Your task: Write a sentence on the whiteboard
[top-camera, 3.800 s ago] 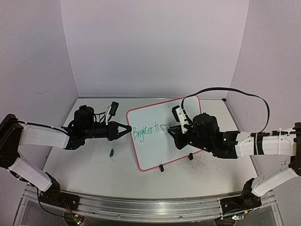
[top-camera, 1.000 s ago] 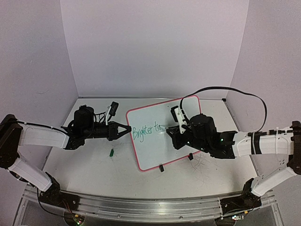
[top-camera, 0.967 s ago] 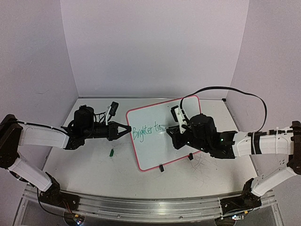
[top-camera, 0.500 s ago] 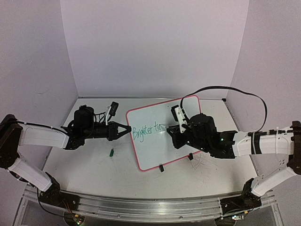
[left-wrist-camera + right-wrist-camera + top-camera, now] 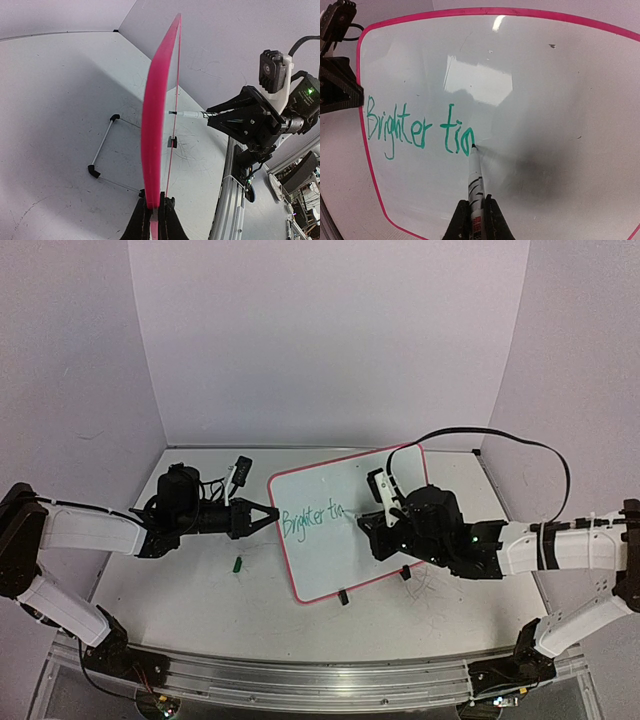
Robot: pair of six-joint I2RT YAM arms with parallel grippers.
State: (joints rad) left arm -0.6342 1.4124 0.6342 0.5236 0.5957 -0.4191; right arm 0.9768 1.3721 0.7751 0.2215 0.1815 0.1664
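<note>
Since a few seconds ago the right claw has slid a little further along the board, and the green writing has grown from "Brighter ti" by one more stroke. Both claws work over the grey table. The whiteboard stands between them, tilted up off the table. The left claw is clamped shut on its pink frame, so the board rises straight out from those fingertips. The right claw is closed on a marker that juts forward from its jaws, tip touching the white face. The sentence runs away to the left of that tip. A small green piece lies on the table just below the left claw.
</note>
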